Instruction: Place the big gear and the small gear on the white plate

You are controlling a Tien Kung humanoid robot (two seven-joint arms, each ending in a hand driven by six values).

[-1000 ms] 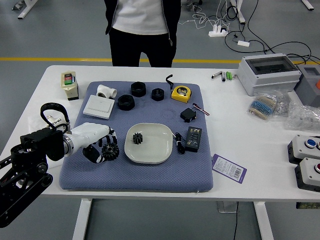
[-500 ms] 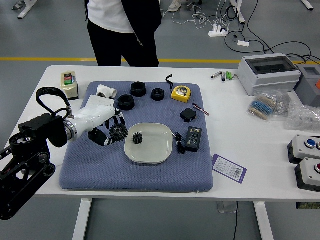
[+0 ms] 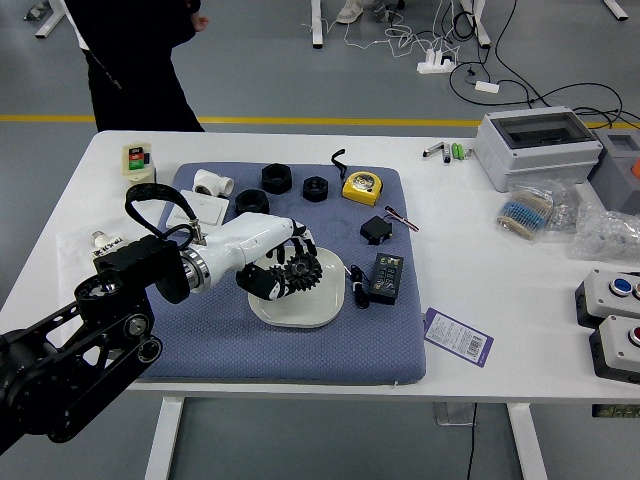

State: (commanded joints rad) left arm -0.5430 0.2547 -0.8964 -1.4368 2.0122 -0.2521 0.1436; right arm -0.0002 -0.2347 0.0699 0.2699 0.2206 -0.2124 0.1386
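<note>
- Left hand (image 3: 258,248) reaches in over the white plate (image 3: 302,320), its fingers partly closed — curled round the big gear (image 3: 303,271), which they grip.
- That black gear is above the plate, toothed face showing; whether it touches the plate I cannot tell.
- Small gear: I can't make it out, with the hand and big gear over that part of the plate.
- Plate sits on the blue-grey mat (image 3: 270,355), right of the mat's middle.
- Just right of the plate: a black cable (image 3: 359,290), bundled, and beside it a black box with buttons (image 3: 386,278).
- Behind those, 1 small black block (image 3: 376,230) and a pen-like tool (image 3: 402,218).
- Along the mat's far part: a white pipe fitting (image 3: 212,183), 3 black round parts (image 3: 277,179) and a yellow tape measure (image 3: 362,188).
- A purple-edged card (image 3: 458,337) lies at the mat's right edge.
- Beyond the table's far left — a person in dark clothes (image 3: 140,75), 1 hand (image 3: 200,22) beside the body, away from the table.
</note>
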